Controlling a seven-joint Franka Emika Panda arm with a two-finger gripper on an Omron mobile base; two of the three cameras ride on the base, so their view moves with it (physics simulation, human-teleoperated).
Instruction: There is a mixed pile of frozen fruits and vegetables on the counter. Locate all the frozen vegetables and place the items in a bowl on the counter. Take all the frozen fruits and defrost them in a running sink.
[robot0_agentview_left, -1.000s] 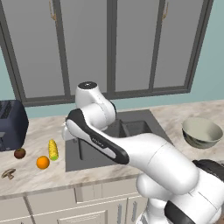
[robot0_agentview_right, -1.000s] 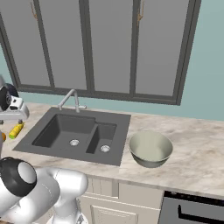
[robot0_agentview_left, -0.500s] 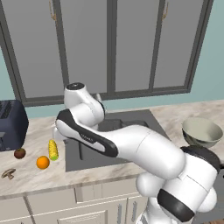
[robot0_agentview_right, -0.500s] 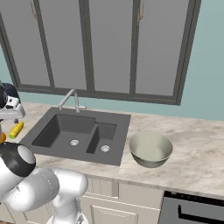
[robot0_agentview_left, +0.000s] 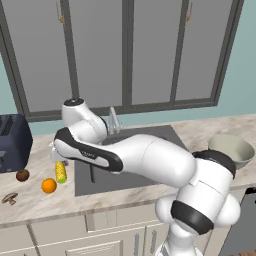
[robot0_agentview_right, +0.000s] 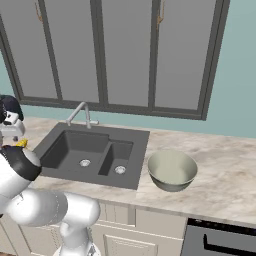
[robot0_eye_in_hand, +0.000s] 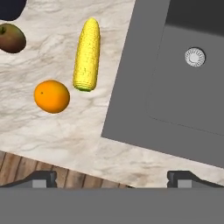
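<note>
So I'm looking down through the hand view and the gripper has its two fingertips spread as wide as they go, nothing between them, hanging above the front edge of the counter with a strip of wood floor showing below it. The corn cob lies flat on the stone just beside the sink, its greenish end pointing toward the counter's front. The orange ball sits near that end, not touching it. The dark brown round fruit is further over at the frame edge, apart from both, close to a dark blue toaster corner.

From the left base view I get the whole pile: corn cob, orange ball, brown fruit and the small tan mushroom, all loosely spread on the counter between the toaster and the sink. The mushroom is nearest the counter's front edge. The arm bends over the sink's left side, with the hand just above the corn.

The bowl is upright on the counter on the other side of the sink, well apart from the pile. The faucet stands behind the big basin.
</note>
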